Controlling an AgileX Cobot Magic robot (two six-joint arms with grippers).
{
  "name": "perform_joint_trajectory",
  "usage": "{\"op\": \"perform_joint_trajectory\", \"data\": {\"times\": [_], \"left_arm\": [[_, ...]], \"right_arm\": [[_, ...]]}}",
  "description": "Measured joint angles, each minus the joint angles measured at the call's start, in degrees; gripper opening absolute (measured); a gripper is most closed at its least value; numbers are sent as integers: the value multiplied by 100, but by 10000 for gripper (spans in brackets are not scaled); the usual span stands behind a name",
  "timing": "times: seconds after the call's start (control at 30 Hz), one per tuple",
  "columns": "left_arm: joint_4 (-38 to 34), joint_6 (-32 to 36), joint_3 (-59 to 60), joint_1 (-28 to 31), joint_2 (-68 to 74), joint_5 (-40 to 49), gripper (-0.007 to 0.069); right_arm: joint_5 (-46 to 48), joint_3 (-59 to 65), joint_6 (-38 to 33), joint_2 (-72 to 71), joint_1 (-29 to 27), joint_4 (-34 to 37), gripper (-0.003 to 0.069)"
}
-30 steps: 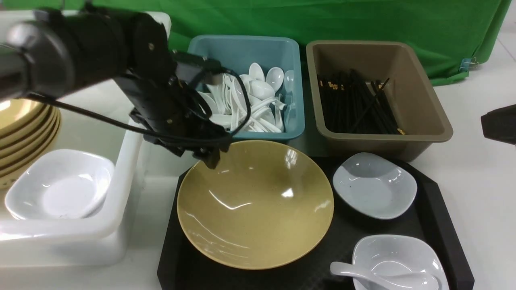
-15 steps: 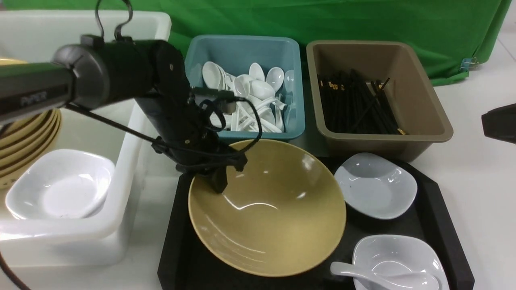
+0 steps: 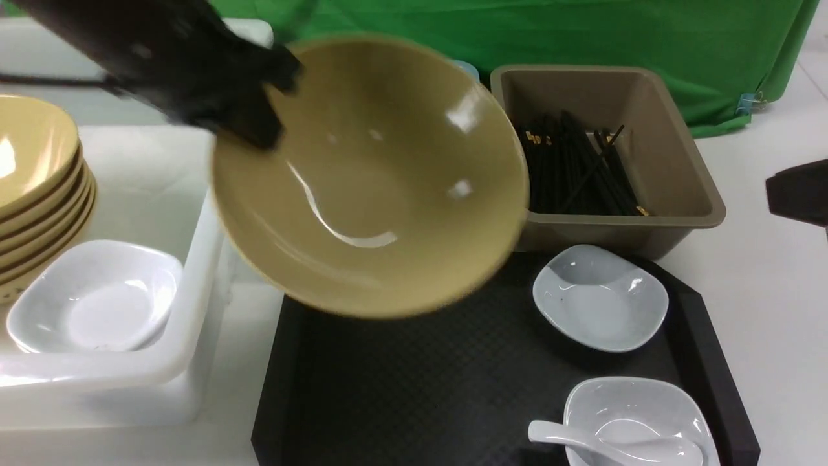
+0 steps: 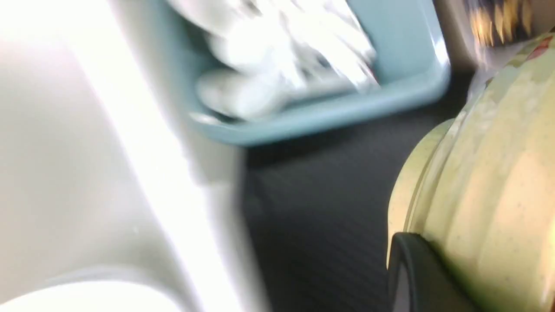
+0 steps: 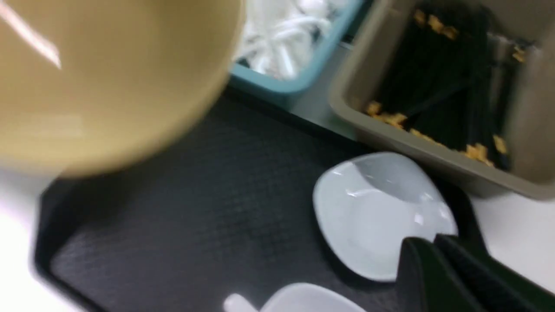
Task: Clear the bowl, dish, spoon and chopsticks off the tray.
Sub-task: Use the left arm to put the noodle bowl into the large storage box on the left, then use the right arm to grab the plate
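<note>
My left gripper point(image 3: 259, 126) is shut on the rim of the mustard-tan bowl point(image 3: 369, 181) and holds it tilted in the air above the far left of the black tray point(image 3: 420, 388). In the left wrist view one finger point(image 4: 416, 268) presses the bowl's outer wall point(image 4: 490, 195). Two white dishes stay on the tray, one at the far right point(image 3: 600, 299) and one at the near right point(image 3: 640, 421) with the white spoon point(image 3: 582, 443) in it. Black chopsticks point(image 3: 576, 171) lie in the brown tub; none show on the tray. My right gripper point(image 5: 427, 242) is shut and empty high in the air to the right of the tray.
A white bin point(image 3: 187, 362) on the left holds a stack of mustard bowls point(image 3: 32, 168) and a white dish point(image 3: 94, 298). The teal tub of spoons point(image 5: 286, 82) is behind the lifted bowl. The brown tub point(image 3: 698, 194) stands behind the tray.
My left gripper has lifted the bowl off the tray, up and to the left, tilting it. The tray's left half now shows bare. The right arm barely moved.
</note>
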Motion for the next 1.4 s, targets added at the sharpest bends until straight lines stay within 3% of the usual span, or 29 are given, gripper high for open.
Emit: {"op": "perform_joint_trajectory", "data": {"times": [0.07, 0.1, 0.17, 0.27, 0.3, 0.37, 0.47, 0.67, 0.77, 0.87, 0.97, 1.0, 1.1, 1.13, 1.17, 1.23, 1.3, 1.37, 1.4], "left_arm": [[-142, 0, 0, 757, -168, 0, 13], [-161, 6, 6, 862, -181, -6, 13], [-462, 94, 126, 2107, -247, -204, 13], [-781, 118, 572, 3640, -159, -680, 13], [-800, 118, 599, 3717, -159, -705, 13], [-1047, 177, 984, 4613, 8, -1041, 13], [-1159, 269, 1124, 4912, 161, -1263, 13], [-1590, 678, 1158, 4969, 754, -1521, 17], [-1703, 806, 1162, 4910, 991, -1533, 57], [-1706, 826, 1162, 4890, 1072, -1578, 185], [-1660, 826, 1141, 4885, 1052, -1584, 277], [-1555, 826, 1076, 4877, 982, -1575, 370], [-1422, 813, 883, 4865, 870, -1503, 468], [-1367, 782, 697, 4865, 732, -1357, 508], [-1361, 782, 673, 4860, 689, -1310, 516], [-1324, 765, 422, 4780, 447, -1085, 526], [-1304, 765, 285, 4576, 122, -893, 487], [-1229, 801, 246, 4218, -203, -639, 379], [-1213, 811, 239, 4179, -232, -639, 365]], "right_arm": [[56, -114, -476, 117, -2, 465, 20], [67, -149, -600, 136, 3, 601, 20], [223, -386, -1227, 434, 145, 1241, 20], [300, -647, -1521, 880, 570, 1434, 20], [305, -660, -1530, 938, 604, 1428, 20], [305, -761, -1580, 1270, 1105, 1380, 20], [311, -774, -1619, 1470, 1375, 1324, 20], [329, -780, -1585, 1705, 1632, 1127, 20], [321, -786, -1355, 1705, 1632, 702, 20], [272, -791, -697, 1723, 1651, -443, 20], [278, -791, -369, 1779, 1651, -960, 25], [278, -791, -175, 1900, 1651, -1400, 43], [273, -797, -85, 2090, 1651, -1609, 87], [262, -797, -33, 2296, 1658, -1669, 156], [262, -797, -27, 2328, 1658, -1670, 166], [178, -797, -14, 2764, 1662, -1706, 285], [43, -797, 13, 3204, 1662, -1759, 407], [-123, -797, 242, 3663, 1668, -1948, 502], [-155, -797, 276, 3754, 1668, -2022, 510]]}}
